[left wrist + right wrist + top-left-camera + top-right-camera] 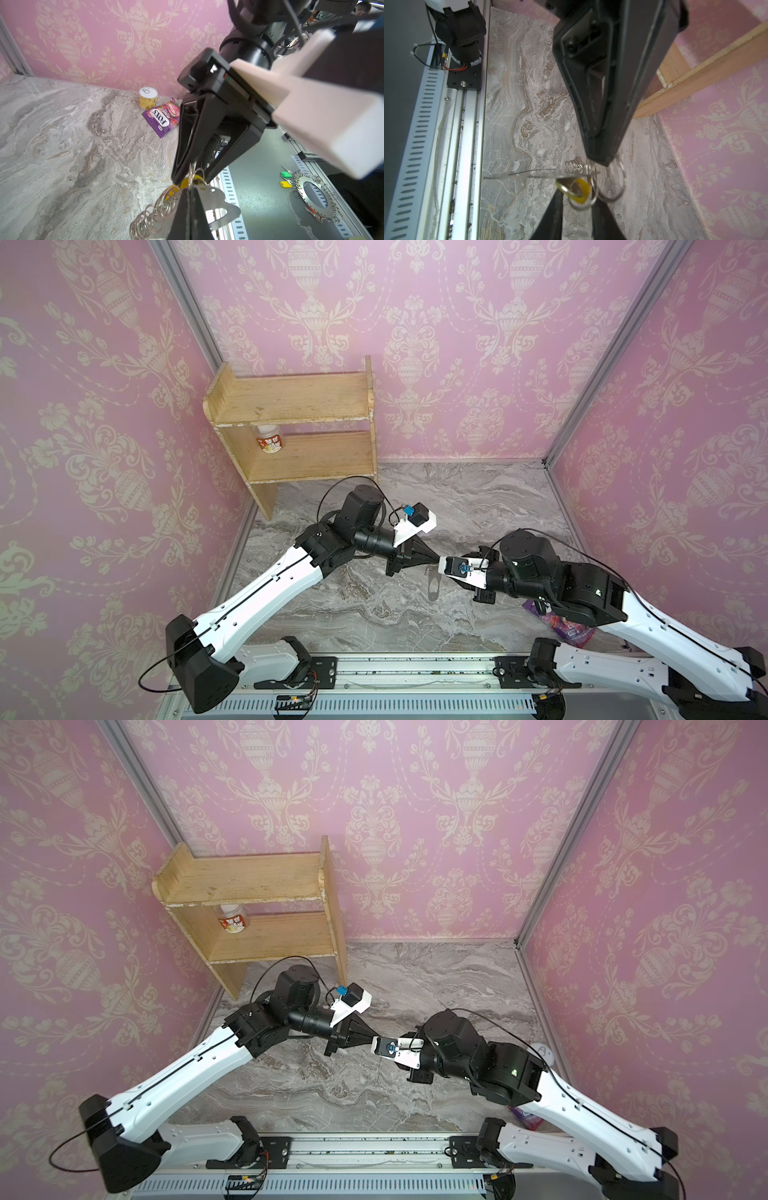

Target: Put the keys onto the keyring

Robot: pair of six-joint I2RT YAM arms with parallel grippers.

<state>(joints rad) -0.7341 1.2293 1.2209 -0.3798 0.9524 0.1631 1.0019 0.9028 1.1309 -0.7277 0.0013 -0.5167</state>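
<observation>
two grippers meet tip to tip above the table (374, 605). left gripper (187, 193) is pinched tight on the keyring (220, 207), holding it in the air (plate seen edge-on from the right wrist). right gripper (577, 199) has its jaws parted, with the key (584, 187) between them, its yellow tag among the keyring's rings; whether it is threaded i cannot tell.

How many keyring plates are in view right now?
2. One keyring plate is clamped in the left gripper. A second plate lies flat on the grey bench. Others may be hidden behind the arms.
</observation>
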